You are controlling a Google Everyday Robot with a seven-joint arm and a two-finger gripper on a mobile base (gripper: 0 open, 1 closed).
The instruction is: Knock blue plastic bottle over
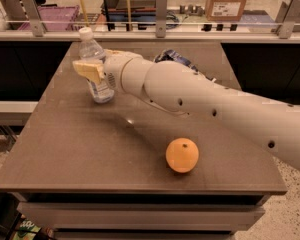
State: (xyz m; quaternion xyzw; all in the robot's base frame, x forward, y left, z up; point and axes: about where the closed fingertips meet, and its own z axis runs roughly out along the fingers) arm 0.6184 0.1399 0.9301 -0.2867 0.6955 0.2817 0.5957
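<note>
The blue plastic bottle (96, 66) is clear with a white cap and stands at the back left of the table, its top leaning to the left. My gripper (88, 70) is at the bottle's middle, its tan fingers (92, 71) partly open and lying against the bottle's front. The fingers hold nothing. My white arm reaches in from the right across the table.
An orange (182, 155) lies near the front of the dark table (75, 149). A dark blue snack bag (174, 57) shows behind my arm. A railing with posts (161, 8) runs behind the table, with boxes beyond it.
</note>
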